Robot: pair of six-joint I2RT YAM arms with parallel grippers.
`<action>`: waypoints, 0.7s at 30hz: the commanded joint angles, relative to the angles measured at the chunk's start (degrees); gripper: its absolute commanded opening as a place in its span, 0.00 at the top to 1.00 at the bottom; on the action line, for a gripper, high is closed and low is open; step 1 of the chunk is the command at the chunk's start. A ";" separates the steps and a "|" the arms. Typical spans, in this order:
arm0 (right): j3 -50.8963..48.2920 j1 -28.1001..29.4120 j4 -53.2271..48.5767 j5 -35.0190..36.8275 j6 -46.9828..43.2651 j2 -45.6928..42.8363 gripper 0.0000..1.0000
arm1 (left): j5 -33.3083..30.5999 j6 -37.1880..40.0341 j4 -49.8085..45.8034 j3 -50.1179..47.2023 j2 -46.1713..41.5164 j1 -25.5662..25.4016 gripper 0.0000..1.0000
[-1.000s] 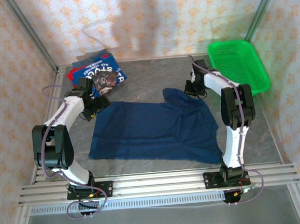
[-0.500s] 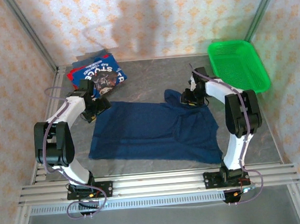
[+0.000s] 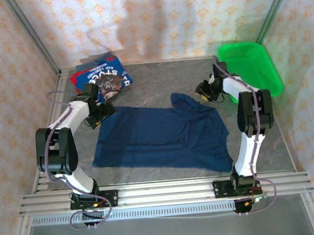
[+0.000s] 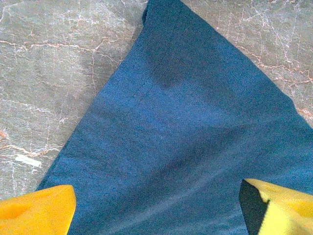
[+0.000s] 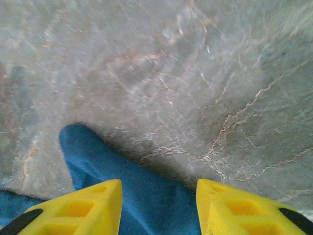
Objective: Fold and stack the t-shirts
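Note:
A dark navy t-shirt (image 3: 158, 139) lies spread flat in the middle of the table. Its far right sleeve (image 3: 183, 100) points toward the back. My left gripper (image 3: 99, 114) hovers over the shirt's far left corner. In the left wrist view that gripper (image 4: 156, 215) is open, with navy cloth (image 4: 186, 122) below its wide-set yellow fingers (image 4: 36, 210). My right gripper (image 3: 202, 89) is just beyond the sleeve. In the right wrist view it (image 5: 159, 205) stands open over the sleeve tip (image 5: 98, 156), gripping nothing. Folded blue and red t-shirts (image 3: 102, 78) are stacked at the back left.
A green mesh basket (image 3: 248, 69) stands at the back right, close behind the right arm's elbow. Bare grey marble tabletop (image 3: 159, 79) lies between the stack and the basket. Patterned walls enclose the table on three sides.
My right gripper has opened, let go of the sleeve and pulled back toward the basket. The sleeve now lies on the table. The left arm has barely moved.

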 commanded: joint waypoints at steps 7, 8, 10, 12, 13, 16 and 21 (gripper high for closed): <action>-0.28 0.24 -0.91 -5.00 4.59 4.27 0.62 | -1.34 1.49 0.05 -0.85 -0.14 0.53 0.12; -0.55 0.29 -0.54 -5.78 4.84 4.35 0.63 | -1.39 1.49 0.02 -0.93 -0.09 0.58 0.12; -0.84 0.57 -0.26 -6.42 5.09 4.38 0.65 | -1.40 1.49 0.13 -1.02 0.07 0.54 0.12; -1.10 0.59 0.24 -6.56 5.32 4.33 0.71 | -1.48 1.49 0.20 -1.02 0.10 0.54 0.12; -1.05 0.59 0.76 -7.13 5.75 4.51 0.74 | -1.32 1.49 0.32 -1.02 0.17 0.54 0.12; 0.27 0.93 1.08 -9.76 5.96 5.17 0.84 | -1.31 1.47 0.01 -0.77 0.37 0.54 0.12; 2.15 1.47 -2.01 -9.44 3.20 4.37 1.00 | -1.57 1.49 -0.23 -0.85 0.26 0.56 0.12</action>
